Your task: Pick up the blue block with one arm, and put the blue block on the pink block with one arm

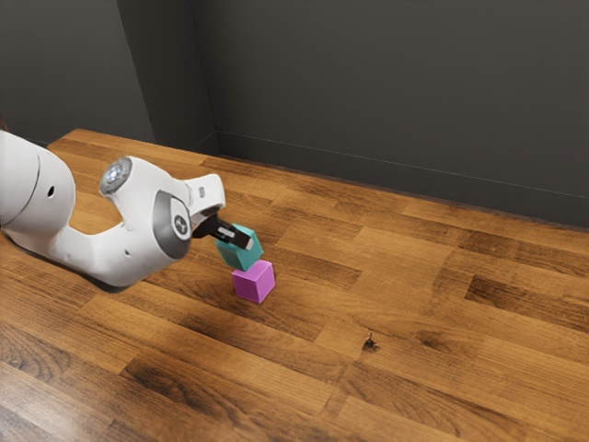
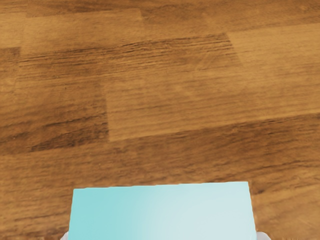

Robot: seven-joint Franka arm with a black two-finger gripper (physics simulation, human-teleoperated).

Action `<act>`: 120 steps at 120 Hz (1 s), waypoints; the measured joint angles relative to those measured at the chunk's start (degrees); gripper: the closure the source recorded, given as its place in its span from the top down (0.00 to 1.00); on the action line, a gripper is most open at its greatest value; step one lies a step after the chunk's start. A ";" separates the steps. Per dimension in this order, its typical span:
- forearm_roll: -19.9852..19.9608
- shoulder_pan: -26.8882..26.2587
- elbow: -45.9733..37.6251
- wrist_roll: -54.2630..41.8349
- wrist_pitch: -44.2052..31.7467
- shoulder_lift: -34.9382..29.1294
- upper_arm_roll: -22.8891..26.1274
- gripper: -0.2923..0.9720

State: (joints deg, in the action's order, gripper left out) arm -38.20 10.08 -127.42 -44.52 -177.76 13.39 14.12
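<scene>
The blue block (image 1: 244,250), teal in colour, hangs tilted just above and slightly left of the pink block (image 1: 254,281), its lower corner close to the pink block's top. My gripper (image 1: 230,239) is shut on the blue block, one black finger lying across its near face. The pink block rests on the wooden table (image 1: 414,304). In the wrist view the blue block (image 2: 160,212) is a wide pale teal face right under my hand, with bare wood beyond it.
A small dark mark (image 1: 369,343) lies on the wood to the right of the blocks. Dark walls (image 1: 396,92) rise behind the table's far edge. My white arm (image 1: 83,221) covers the exterior view's left side.
</scene>
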 joint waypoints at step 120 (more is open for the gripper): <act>1.18 -3.75 4.29 1.54 0.73 -0.59 -5.40 0.73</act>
State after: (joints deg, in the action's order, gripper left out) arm -37.03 6.33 -123.13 -42.97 -177.02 12.80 8.72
